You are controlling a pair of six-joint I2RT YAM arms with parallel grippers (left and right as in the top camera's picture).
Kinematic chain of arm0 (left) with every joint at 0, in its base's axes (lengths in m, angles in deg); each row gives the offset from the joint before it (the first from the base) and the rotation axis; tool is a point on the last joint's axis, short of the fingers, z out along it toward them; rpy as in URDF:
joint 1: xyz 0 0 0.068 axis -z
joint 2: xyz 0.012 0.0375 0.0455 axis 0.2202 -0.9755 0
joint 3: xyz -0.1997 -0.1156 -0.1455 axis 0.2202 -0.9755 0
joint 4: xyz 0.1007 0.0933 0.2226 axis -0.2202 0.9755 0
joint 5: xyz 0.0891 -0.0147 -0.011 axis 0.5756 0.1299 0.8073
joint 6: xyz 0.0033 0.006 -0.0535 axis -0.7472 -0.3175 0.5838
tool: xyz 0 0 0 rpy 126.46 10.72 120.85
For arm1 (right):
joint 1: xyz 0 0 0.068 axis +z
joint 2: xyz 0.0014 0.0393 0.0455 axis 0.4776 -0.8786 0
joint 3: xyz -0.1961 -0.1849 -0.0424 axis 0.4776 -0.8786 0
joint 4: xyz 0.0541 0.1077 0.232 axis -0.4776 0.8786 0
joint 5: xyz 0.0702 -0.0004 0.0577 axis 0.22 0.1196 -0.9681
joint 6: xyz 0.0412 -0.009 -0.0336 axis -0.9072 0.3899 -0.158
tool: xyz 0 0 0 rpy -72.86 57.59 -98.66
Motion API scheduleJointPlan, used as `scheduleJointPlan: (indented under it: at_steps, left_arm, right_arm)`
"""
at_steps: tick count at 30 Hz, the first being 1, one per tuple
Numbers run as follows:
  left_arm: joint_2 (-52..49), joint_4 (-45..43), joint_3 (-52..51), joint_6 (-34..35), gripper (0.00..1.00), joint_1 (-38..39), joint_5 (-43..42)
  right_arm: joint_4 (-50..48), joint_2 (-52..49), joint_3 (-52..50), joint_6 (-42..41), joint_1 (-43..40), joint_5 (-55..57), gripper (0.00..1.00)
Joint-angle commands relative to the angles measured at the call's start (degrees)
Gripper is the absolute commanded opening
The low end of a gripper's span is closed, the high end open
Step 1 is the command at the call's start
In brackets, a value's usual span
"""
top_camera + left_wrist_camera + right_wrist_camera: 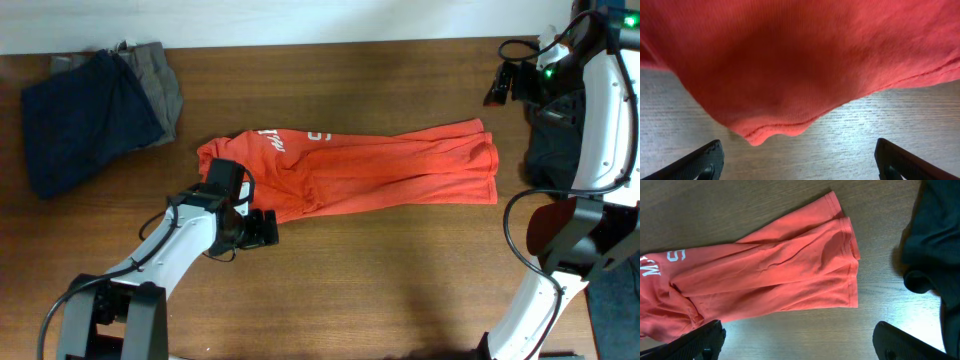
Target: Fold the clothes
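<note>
White lettering (pixel 272 141) on orange T-shirt (pixel 400 165) creased, unreadable, black garment (pixel 935 240) cut off by right edge

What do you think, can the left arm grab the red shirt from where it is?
Probably yes. The left gripper is open and right at the orange-red T-shirt, whose hem lies just ahead of its fingers on the table, with nothing in between.

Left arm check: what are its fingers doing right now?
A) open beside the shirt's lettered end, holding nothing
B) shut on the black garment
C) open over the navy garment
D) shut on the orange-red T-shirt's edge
A: the fingers of the left gripper stand wide apart over the brown wooden table, just short of the orange-red fabric T-shirt, gripping nothing.
</note>
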Motion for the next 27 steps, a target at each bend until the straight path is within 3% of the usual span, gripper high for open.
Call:
scheduleJointPlan:
  at_steps: [1, 11, 17, 23, 27]
  left_arm:
    - [-0.6, -1.0, -0.4, -3.0, 0.96, -0.3, 0.5]
    - [-5.1, -4.9, -0.4, -3.0, 0.93, -1.7, 1.1]
    - [-5.1, -4.8, -0.4, -3.0, 0.54, -1.7, 0.9]
    - [-3.8, -3.2, -0.1, -3.0, 0.38, -1.7, 0.9]
    - [-0.4, 0.4, 1.8, -3.0, 0.18, -1.7, 0.9]
  right_arm:
    - [0.4, 0.0, -0.3, 0.6, -0.1, -0.5, 0.99]
    - [0.5, 0.0, -0.3, 0.6, -0.1, -0.5, 0.99]
    - [0.4, 0.0, -0.3, 0.6, -0.1, -0.5, 0.99]
    - [0.4, 0.0, -0.4, 0.6, -0.1, -0.5, 0.99]
    - [-0.2, 0.0, -1.3, 0.6, -0.1, -0.5, 0.99]
